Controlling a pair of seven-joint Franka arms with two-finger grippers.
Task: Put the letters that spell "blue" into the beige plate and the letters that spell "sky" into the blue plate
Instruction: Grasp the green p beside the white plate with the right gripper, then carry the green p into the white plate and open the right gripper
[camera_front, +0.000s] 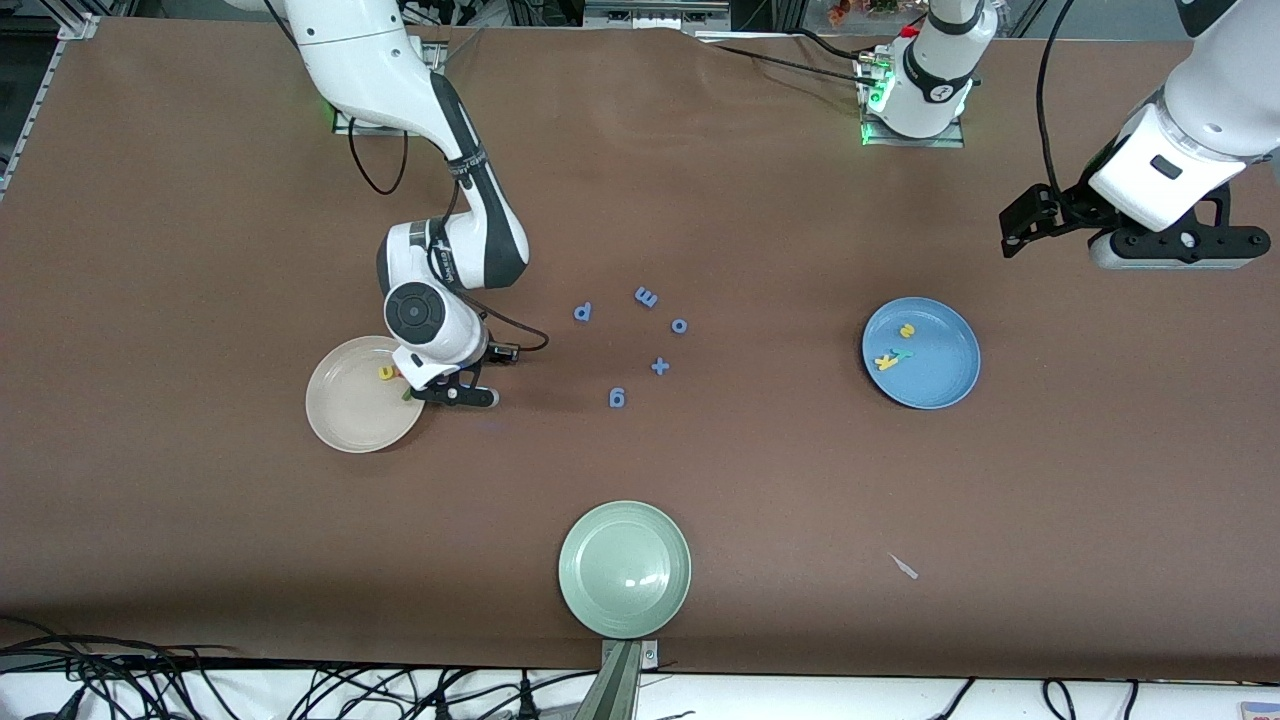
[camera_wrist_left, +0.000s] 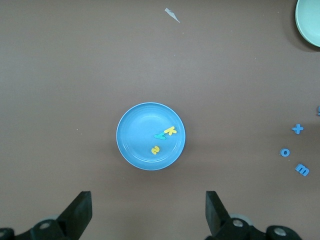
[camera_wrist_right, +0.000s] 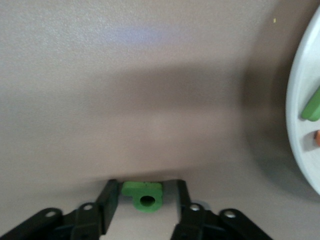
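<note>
My right gripper (camera_front: 455, 393) is low at the table beside the beige plate (camera_front: 345, 412), on the side toward the blue letters. Its fingers straddle a green "b" (camera_wrist_right: 145, 196); one touches it and a gap shows at the other. The beige plate holds a yellow "u" (camera_front: 386, 373), a dark green piece (camera_wrist_right: 311, 107) and an orange piece (camera_wrist_right: 317, 137) at its rim (camera_wrist_right: 300, 125). The blue plate (camera_front: 945, 378) holds a yellow "s" (camera_front: 907, 330), a yellow "k" (camera_front: 886, 362) and a teal "y" (camera_front: 902, 354). My left gripper (camera_wrist_left: 148, 200) waits open, high near the blue plate (camera_wrist_left: 136, 131).
Several all-blue letters lie mid-table: "p" (camera_front: 583, 312), "m" (camera_front: 646, 297), "o" (camera_front: 679, 325), a plus sign (camera_front: 660, 366) and a "6" (camera_front: 617, 398). A pale green plate (camera_front: 590, 590) sits near the front edge. A small white scrap (camera_front: 905, 567) lies toward the left arm's end.
</note>
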